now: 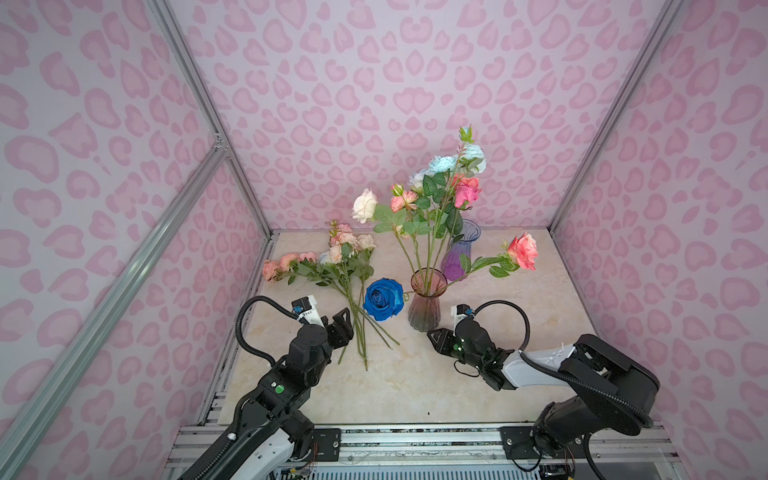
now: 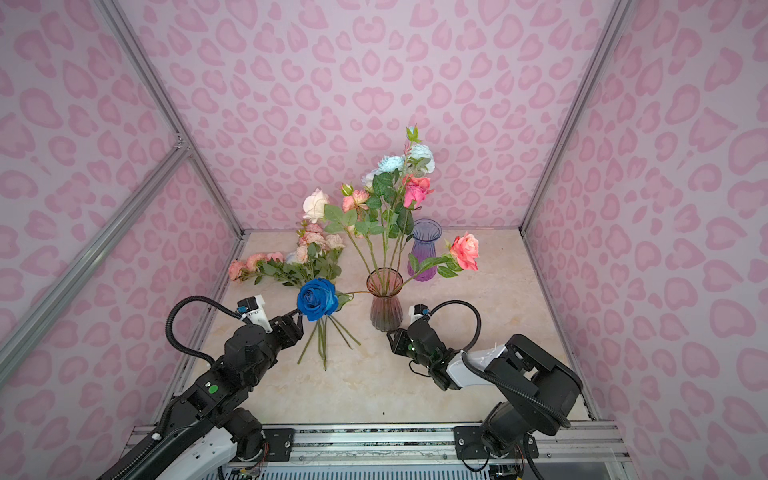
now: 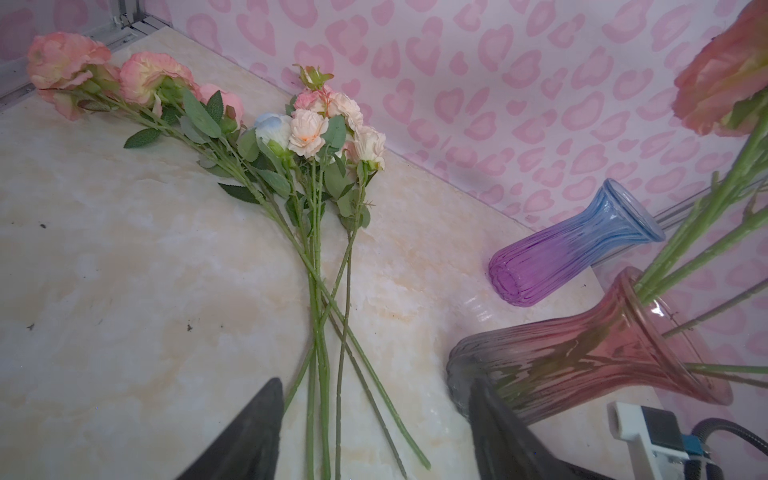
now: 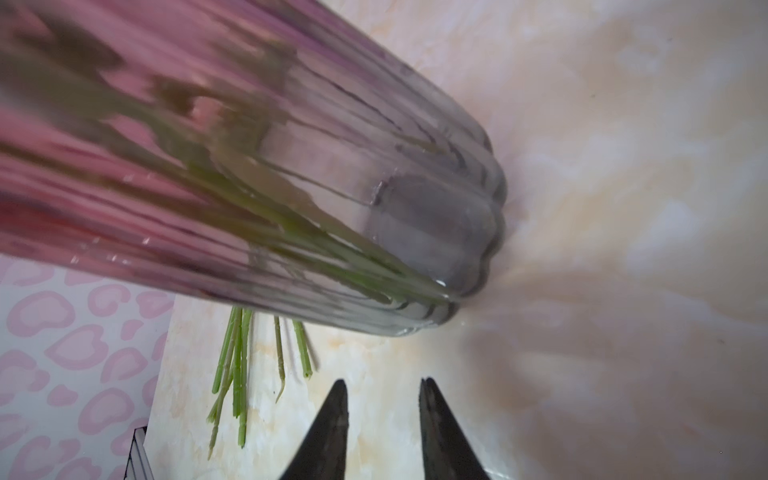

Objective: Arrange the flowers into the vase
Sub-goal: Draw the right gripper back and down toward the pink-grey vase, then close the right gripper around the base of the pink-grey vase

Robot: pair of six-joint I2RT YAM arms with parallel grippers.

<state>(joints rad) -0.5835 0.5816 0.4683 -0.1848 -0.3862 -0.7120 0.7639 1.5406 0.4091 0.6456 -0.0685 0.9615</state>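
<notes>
At ten o'clock of the pink ribbed glass vase [image 1: 424, 316], loose pink and peach flowers [image 1: 337, 266] lie flat, stems toward six o'clock; left gripper [image 3: 376, 382] gapes empty, right gripper [image 4: 382, 380] narrowly parted, empty.

Marble tabletop [image 1: 415, 386]: pink vase [image 1: 424, 311], purple vase [image 1: 455, 261] (both upright), loose flowers [image 1: 345, 266] lying.

The counter [image 1: 395, 386] lay bare along its front edge; loose flowers [image 1: 332, 266] blocked the left rear corner, and the pink vase [image 1: 424, 313] and purple vase [image 1: 455, 259] stood mid-counter.
</notes>
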